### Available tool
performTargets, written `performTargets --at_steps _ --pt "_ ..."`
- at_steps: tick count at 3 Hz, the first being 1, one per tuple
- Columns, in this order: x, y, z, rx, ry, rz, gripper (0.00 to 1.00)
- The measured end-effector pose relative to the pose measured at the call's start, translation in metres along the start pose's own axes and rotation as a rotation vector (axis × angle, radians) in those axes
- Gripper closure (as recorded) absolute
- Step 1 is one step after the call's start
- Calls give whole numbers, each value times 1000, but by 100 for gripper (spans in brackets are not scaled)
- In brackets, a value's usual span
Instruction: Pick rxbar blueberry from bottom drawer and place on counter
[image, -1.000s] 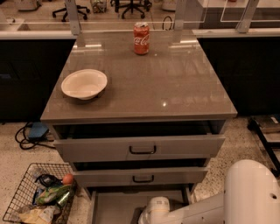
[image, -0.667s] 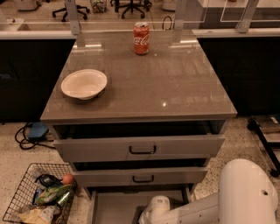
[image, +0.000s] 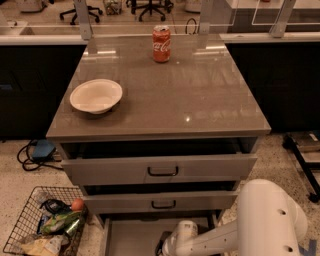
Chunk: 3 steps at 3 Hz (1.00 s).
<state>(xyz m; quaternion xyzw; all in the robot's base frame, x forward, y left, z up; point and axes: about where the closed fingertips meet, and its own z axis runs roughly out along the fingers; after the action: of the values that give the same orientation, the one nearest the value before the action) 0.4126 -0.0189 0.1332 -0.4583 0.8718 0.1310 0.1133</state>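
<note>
Tool (image: 165, 247): at 6 o'clock in the view, down inside the bottom drawer (image: 131, 239), on the end of the white arm (image: 265, 220) that reaches in from 4 o'clock. I cannot tell whether it is apart or together.
Rxbar blueberry: not visible. It is probably on the drawer floor, under the tool or below the picture's edge.
Handling (judged): a light, flat bar in a slick, crinkly wrapper that lies low on the floor and slides easily. It is best pinched across its narrow width near the middle, coming straight down.
Wire basket (image: 42, 230): on the floor at 8 o'clock, beside the cabinet and full of clutter.
Middle drawer (image: 120, 204) and top drawer (image: 105, 171): both stick out above the bottom drawer, so the lift must clear them.
Tabletop (image: 200, 95): glossy, with bare room towards 3 o'clock.
Bowl (image: 96, 95): at 9 o'clock on the tabletop.
Cola can (image: 161, 43): upright at 12 o'clock, near the far edge.
</note>
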Motion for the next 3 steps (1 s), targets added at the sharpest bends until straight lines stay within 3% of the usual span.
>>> performTargets --at_steps 3 --pt "18 -15 35 -23 50 26 0"
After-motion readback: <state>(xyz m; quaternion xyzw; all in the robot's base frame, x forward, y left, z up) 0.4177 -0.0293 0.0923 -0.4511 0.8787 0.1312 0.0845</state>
